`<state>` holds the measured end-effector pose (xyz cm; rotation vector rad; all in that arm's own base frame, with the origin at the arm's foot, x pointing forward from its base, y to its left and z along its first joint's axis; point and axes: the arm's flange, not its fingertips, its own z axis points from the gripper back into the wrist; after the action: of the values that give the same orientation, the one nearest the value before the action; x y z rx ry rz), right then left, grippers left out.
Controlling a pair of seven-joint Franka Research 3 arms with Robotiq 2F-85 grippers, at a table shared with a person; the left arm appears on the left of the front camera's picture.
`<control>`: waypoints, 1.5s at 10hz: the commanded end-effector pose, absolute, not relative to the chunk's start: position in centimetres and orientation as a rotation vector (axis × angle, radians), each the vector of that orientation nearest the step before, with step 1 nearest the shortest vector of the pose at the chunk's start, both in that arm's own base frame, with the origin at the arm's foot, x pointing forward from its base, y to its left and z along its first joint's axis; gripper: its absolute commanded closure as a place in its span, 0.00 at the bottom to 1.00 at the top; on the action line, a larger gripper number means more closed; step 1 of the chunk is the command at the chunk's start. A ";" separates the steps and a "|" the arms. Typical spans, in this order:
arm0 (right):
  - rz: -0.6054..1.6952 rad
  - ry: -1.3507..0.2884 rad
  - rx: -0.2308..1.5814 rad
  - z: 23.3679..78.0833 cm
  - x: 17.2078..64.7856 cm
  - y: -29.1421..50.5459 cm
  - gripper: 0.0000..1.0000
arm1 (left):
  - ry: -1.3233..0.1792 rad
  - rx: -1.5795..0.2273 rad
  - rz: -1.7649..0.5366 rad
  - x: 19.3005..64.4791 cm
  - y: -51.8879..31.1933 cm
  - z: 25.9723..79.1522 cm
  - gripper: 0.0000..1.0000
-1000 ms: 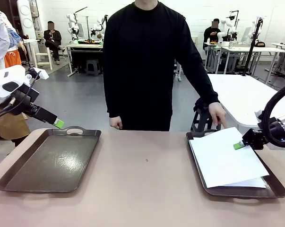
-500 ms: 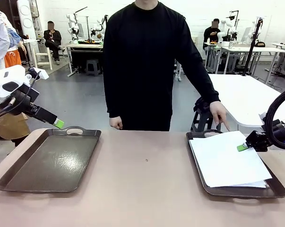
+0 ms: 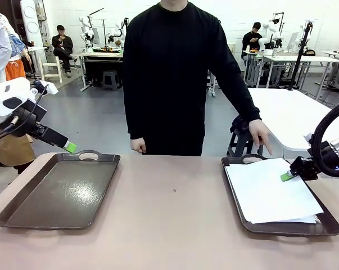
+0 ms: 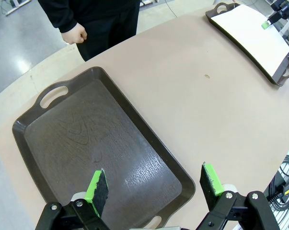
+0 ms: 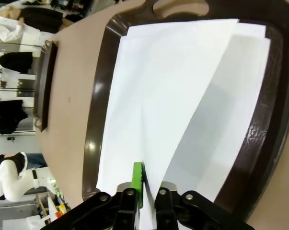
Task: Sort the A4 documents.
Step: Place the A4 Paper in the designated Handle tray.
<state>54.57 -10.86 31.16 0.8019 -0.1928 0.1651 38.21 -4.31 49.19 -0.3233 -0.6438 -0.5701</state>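
The A4 documents (image 3: 270, 191) are a small stack of white sheets in the right brown tray (image 3: 281, 228). The top sheet (image 5: 173, 96) lies slightly askew over the others. My right gripper (image 3: 287, 176) is at that sheet's right edge. In the right wrist view this gripper (image 5: 149, 191) has its fingers a narrow gap apart, with the sheet's edge in the gap. My left gripper (image 4: 154, 189) is wide open and holds nothing. It hangs over the near end of the bare left tray (image 4: 77, 143). In the front view it (image 3: 69, 147) is at that tray's far edge.
A person in black stands at the far side. One hand (image 3: 261, 138) hovers above the right tray's far handle, and the other fist (image 3: 138, 146) rests at the table edge. The tan tabletop (image 3: 175, 214) lies between the two trays.
The top sheet, held tilted up a second ago, is still bent up at my right gripper. My right gripper moved down and its fingers parted slightly. The person's hand stayed above the tray.
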 end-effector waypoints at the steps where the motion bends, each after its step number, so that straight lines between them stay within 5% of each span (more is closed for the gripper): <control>1: 0.158 -0.186 0.736 32.1 54.1 -10.1 0.60 | -0.645 -0.334 -0.571 38.3 -4.1 49.0 0.00; 2: 0.162 -0.201 0.725 32.7 54.0 -9.6 0.76 | -0.645 -0.334 -0.571 38.3 -4.1 49.0 0.00; 3: 0.162 -0.213 0.706 33.1 53.9 -9.1 0.41 | -0.645 -0.334 -0.571 38.3 -4.1 49.0 0.00; 4: 0.160 -0.213 0.685 33.5 53.7 -8.7 0.56 | -0.645 -0.334 -0.571 38.3 -4.1 49.0 0.00; 5: 0.153 -0.213 0.661 33.7 53.7 -8.7 0.22 | -0.645 -0.334 -0.571 38.3 -4.1 49.0 0.00; 6: 0.145 -0.209 0.613 33.8 53.7 -8.9 0.37 | -0.645 -0.334 -0.571 38.3 -4.1 49.0 0.00; 7: 0.126 -0.197 0.598 34.0 53.7 -9.0 0.02 | -0.645 -0.334 -0.571 38.3 -4.1 49.0 0.00; 8: 0.120 -0.190 0.570 34.1 53.6 -9.0 0.17 | -0.645 -0.334 -0.571 38.3 -4.1 49.0 0.00; 9: 0.114 -0.181 0.520 34.2 53.5 -9.0 0.00 | -0.645 -0.334 -0.571 38.3 -4.1 49.0 0.00; 15: 0.111 -0.234 0.475 35.4 53.8 -9.1 0.00 | -0.645 -0.334 -0.571 38.3 -4.1 49.0 0.00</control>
<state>54.35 -9.53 35.38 0.4824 -0.2209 0.1265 38.21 -4.31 49.19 -0.3233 -0.6438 -0.5701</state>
